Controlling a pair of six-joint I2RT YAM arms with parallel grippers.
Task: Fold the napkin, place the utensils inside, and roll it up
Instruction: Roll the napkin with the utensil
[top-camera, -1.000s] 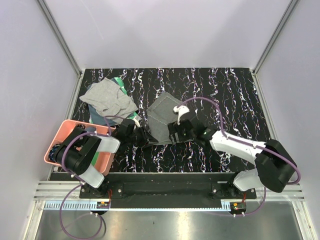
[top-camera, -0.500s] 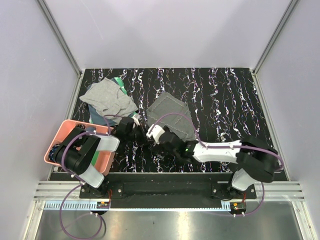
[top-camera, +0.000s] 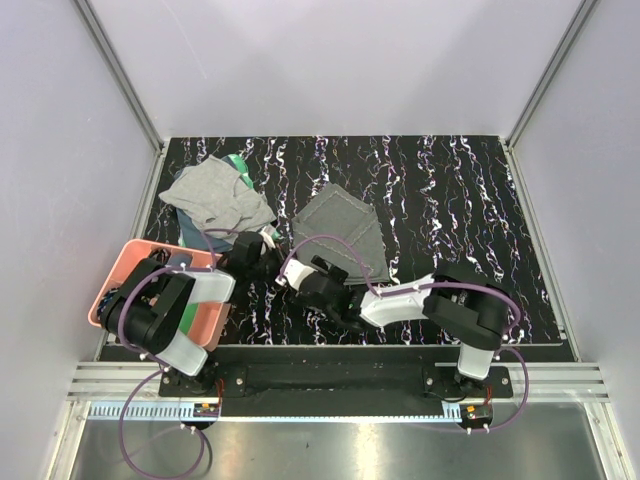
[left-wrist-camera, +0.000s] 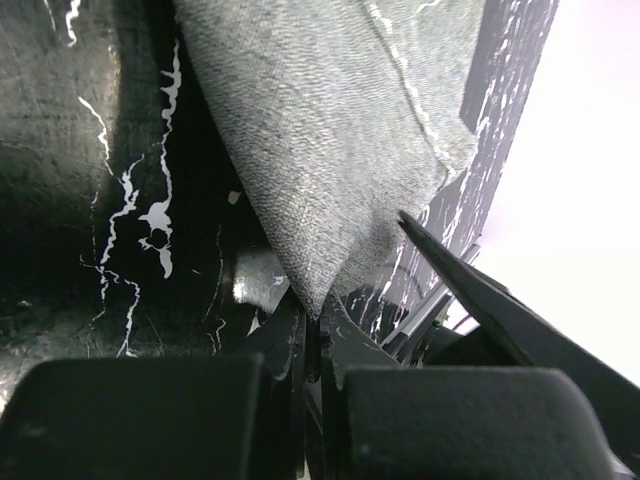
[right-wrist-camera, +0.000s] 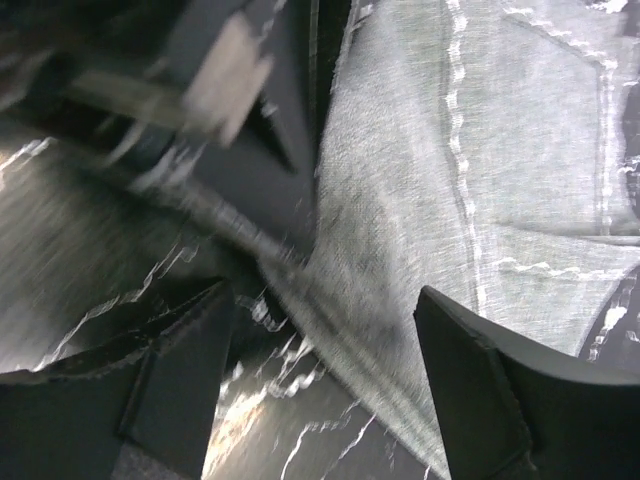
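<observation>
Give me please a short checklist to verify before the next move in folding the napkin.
1. Left jaws shut on a napkin corner: ok.
2. Right jaws open over the napkin's near edge: ok.
3. Clearance between the two jaws: cannot tell, they are very close.
4. Utensils in view: not ok, none seen.
5. Lighter grey cloth apart from napkin: ok.
</observation>
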